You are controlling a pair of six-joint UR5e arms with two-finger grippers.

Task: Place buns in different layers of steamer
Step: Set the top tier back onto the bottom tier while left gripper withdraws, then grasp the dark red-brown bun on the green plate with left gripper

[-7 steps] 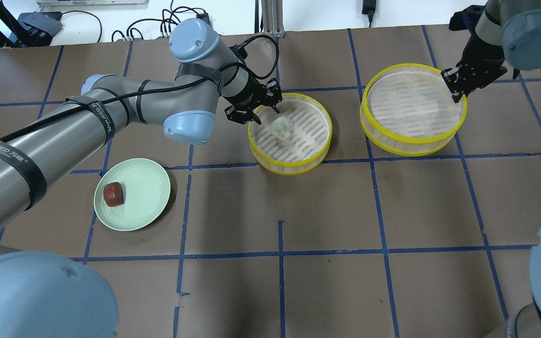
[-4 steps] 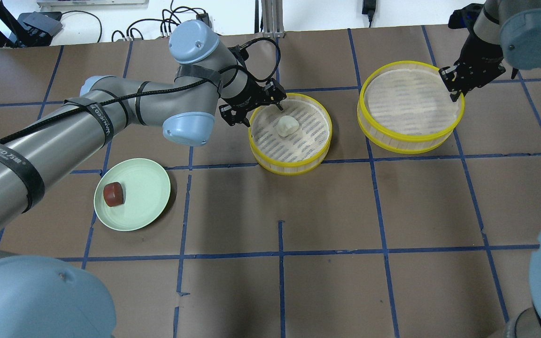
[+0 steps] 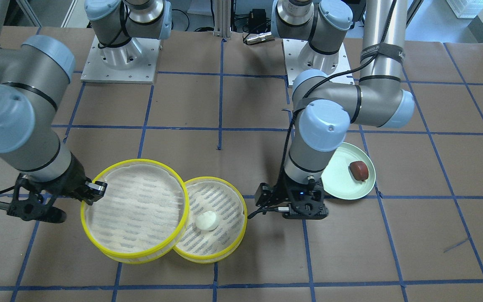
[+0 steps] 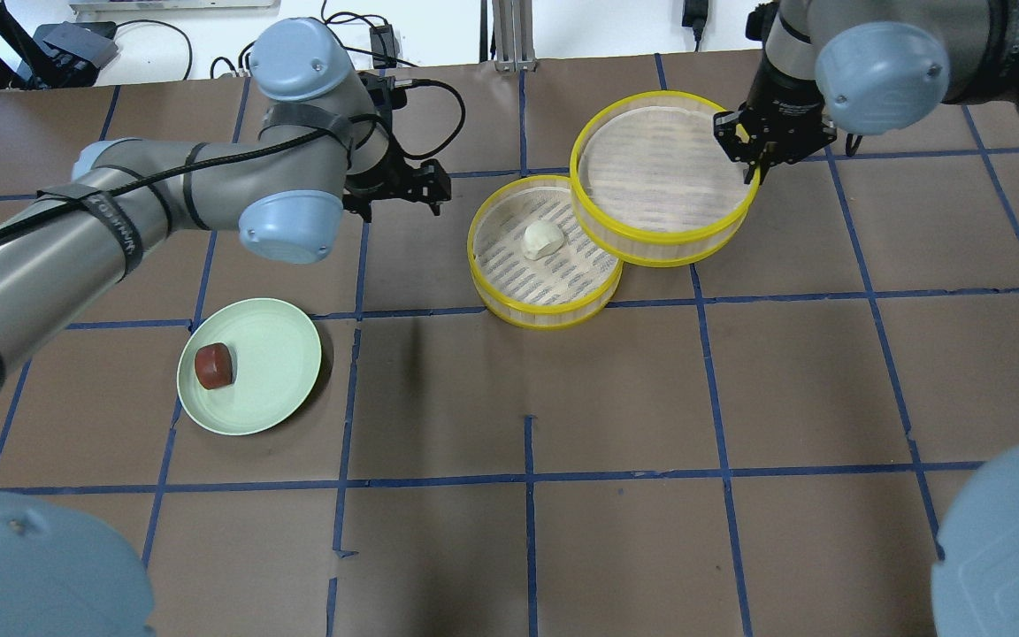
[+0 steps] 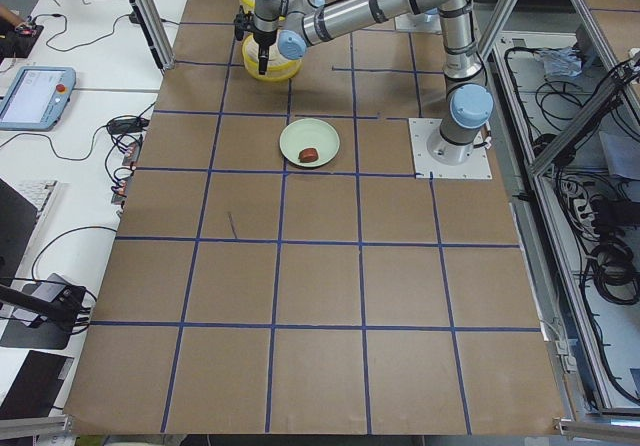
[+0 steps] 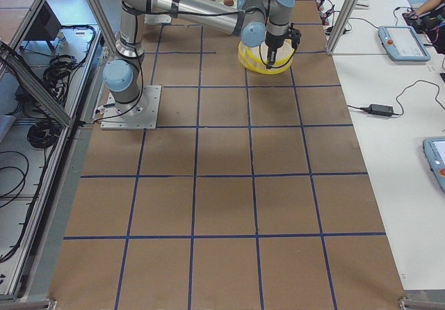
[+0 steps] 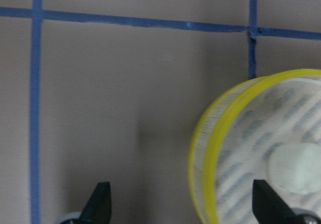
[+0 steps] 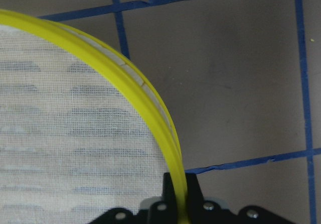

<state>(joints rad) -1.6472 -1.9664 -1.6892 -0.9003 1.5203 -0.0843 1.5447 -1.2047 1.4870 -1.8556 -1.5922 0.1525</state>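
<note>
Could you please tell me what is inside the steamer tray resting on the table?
The lower tray holds one white bun on its liner. The second tray, gripped at its rim by the right end effector, covers part of that liner.

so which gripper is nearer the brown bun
Left. The left gripper hangs open near the plate with the brown bun; the right gripper is far across, clamped on the rim of the raised tray.
</note>
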